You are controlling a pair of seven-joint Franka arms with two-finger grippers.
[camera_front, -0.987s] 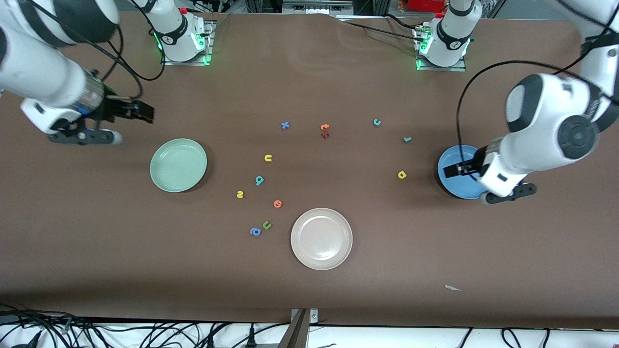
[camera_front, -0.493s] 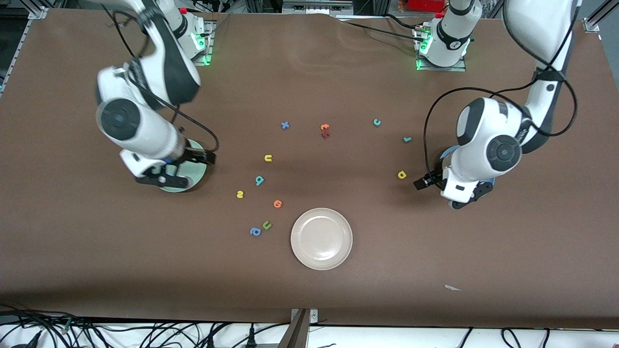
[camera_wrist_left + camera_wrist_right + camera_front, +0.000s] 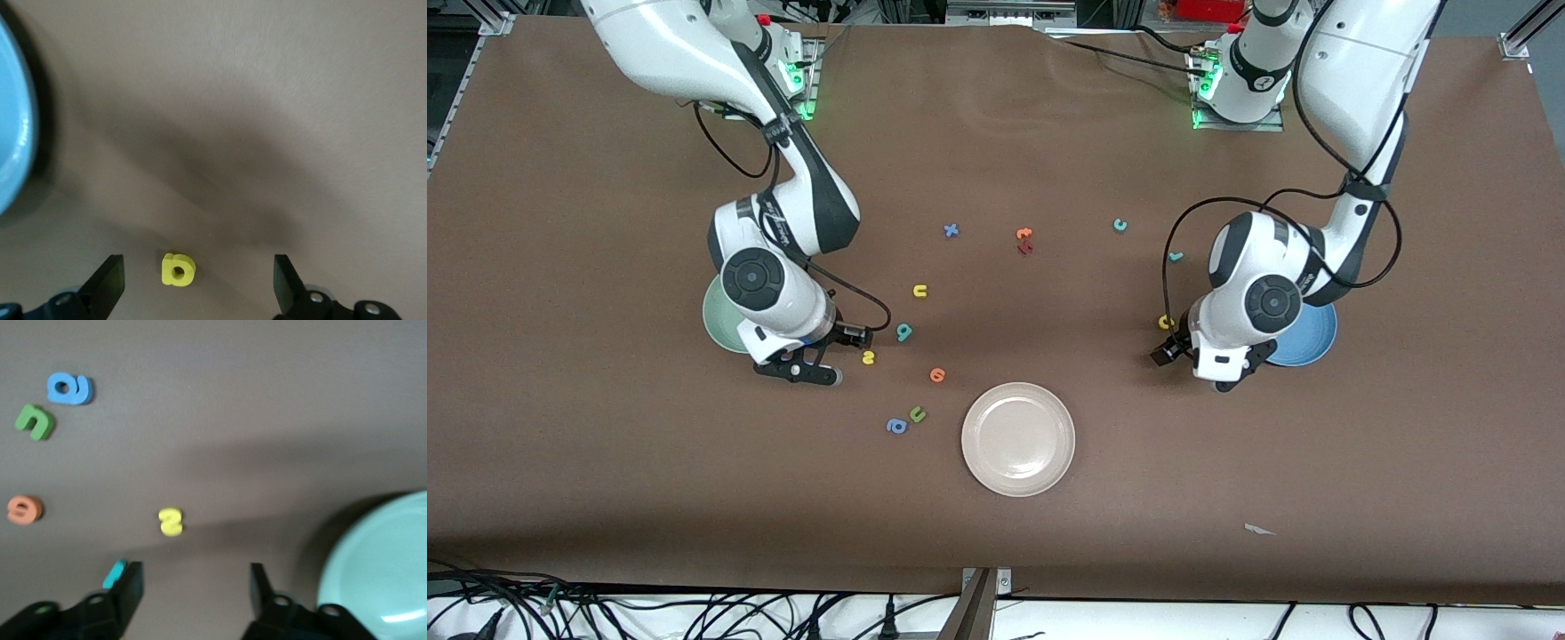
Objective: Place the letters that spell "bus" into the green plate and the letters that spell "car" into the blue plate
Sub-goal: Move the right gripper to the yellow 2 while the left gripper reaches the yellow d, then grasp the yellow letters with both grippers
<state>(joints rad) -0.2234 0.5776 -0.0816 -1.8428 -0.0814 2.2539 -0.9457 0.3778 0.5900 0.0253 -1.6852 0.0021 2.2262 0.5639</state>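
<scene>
Nearest you, a beige plate sits unused. Your right gripper hangs low beside the green plate, jaws parted and empty, lined up on the yellow s for a short carry. Your left gripper, spread wide and empty, straddles the yellow a near the blue plate. Farther up lie the b, u, r, c.

left pincer open, right pincer open
</scene>
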